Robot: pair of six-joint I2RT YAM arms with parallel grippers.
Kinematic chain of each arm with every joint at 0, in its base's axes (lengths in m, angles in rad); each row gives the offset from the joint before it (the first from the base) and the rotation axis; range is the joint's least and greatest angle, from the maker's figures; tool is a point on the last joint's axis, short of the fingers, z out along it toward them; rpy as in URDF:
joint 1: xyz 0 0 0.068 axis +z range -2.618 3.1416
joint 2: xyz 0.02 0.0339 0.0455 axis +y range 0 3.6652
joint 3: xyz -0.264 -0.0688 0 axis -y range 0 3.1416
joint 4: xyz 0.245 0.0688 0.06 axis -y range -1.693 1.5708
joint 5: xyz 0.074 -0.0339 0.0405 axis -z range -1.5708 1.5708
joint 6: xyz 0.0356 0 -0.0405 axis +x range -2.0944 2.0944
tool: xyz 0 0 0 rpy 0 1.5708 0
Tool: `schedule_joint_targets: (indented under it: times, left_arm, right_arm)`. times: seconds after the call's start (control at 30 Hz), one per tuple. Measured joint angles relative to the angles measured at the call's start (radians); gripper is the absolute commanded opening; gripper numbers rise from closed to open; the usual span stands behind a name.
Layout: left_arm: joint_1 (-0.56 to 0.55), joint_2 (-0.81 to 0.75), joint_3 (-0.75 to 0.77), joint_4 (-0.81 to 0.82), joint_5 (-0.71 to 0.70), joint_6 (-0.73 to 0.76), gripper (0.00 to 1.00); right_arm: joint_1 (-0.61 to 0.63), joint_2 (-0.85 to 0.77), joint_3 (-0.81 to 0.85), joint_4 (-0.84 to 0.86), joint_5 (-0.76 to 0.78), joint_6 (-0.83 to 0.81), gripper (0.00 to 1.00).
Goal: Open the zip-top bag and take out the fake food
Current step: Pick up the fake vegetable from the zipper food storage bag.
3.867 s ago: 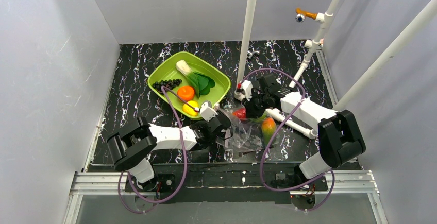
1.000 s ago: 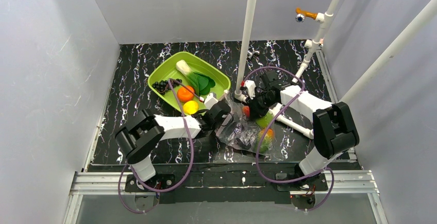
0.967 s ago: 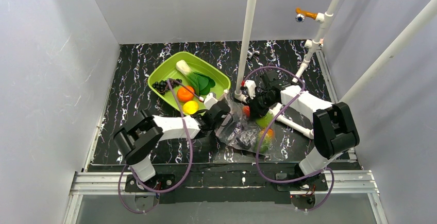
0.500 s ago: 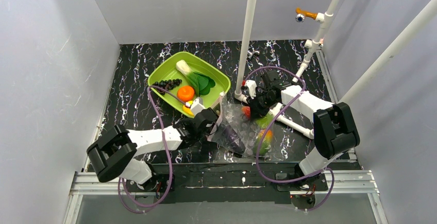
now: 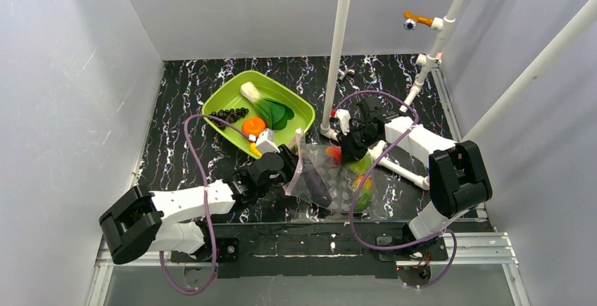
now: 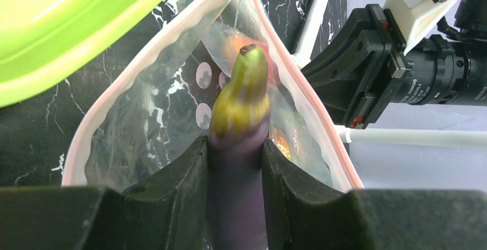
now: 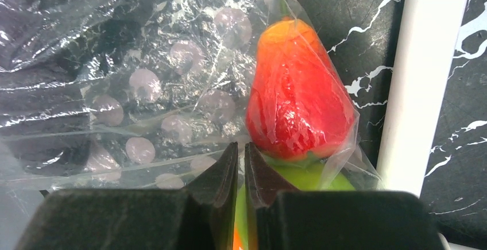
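L gripper clamps purple eggplant at zip-top bag mouth. R gripper pinches bag film; red fruit inside, at its 1 o'clock.

- Black, white-veined worktop.
- Lime-green tray sits slightly left of centre.
- Clear zip-top bag lies near centre.
- Upright white post stands behind the bag.
- White pipe lies right of the bag.

Tiny white letters were printed on the black round arm part, too small to read.
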Motion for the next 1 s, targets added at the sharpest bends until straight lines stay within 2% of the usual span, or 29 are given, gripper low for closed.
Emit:
schedule_joint_targets:
  times: [0.17, 0.4, 1.0]
  left_arm:
    - [-0.001, -0.039, 0.0, -0.007, -0.023, 0.093, 0.0]
    - [-0.001, -0.124, -0.009, -0.056, -0.084, 0.148, 0.0]
    - [-0.002, -0.227, -0.035, -0.196, -0.208, 0.105, 0.0]
  right_arm:
    - [-0.004, -0.014, -0.002, 0.002, -0.013, -0.008, 0.16]
    - [-0.005, -0.018, -0.002, 0.003, -0.019, -0.014, 0.15]
    - [-0.005, -0.019, -0.002, 0.027, -0.019, -0.013, 0.15]
